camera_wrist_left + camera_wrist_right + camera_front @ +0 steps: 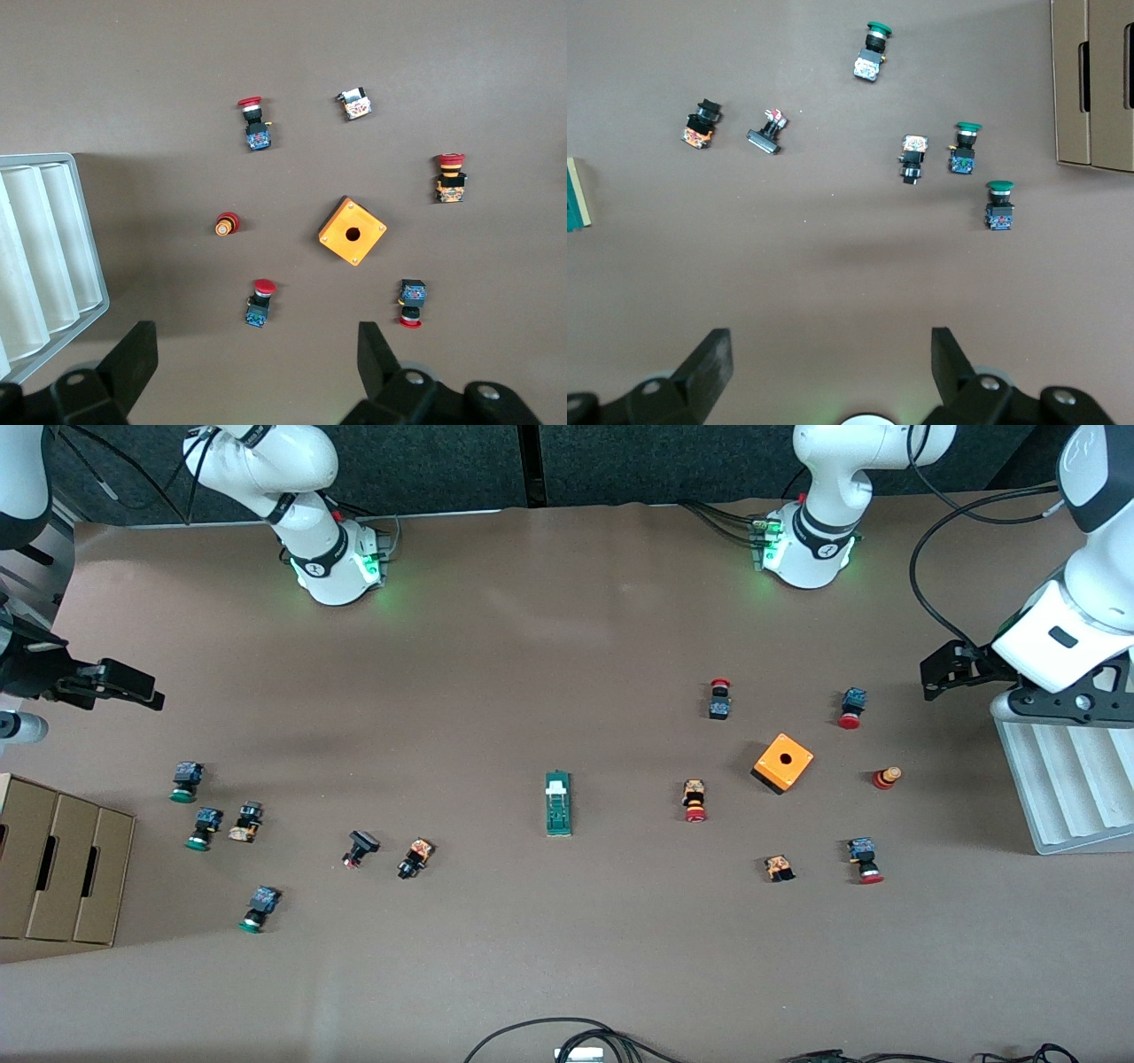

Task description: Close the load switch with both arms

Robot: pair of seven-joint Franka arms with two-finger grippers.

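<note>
The load switch [558,804] is a narrow dark-green block with a white tab at one end. It lies flat in the middle of the table, apart from both grippers. Only its green edge [576,195] shows in the right wrist view, and it is out of the left wrist view. My left gripper [943,671] hangs open over the table at the left arm's end, beside the ribbed tray, with nothing between its fingers [257,345]. My right gripper [124,684] hangs open and empty over the right arm's end [830,350].
An orange cube box [783,763] with a hole sits among red-capped push buttons [695,801] toward the left arm's end. Green-capped buttons [202,829] lie scattered toward the right arm's end. A grey ribbed tray [1063,779] and a cardboard box [62,868] flank the table.
</note>
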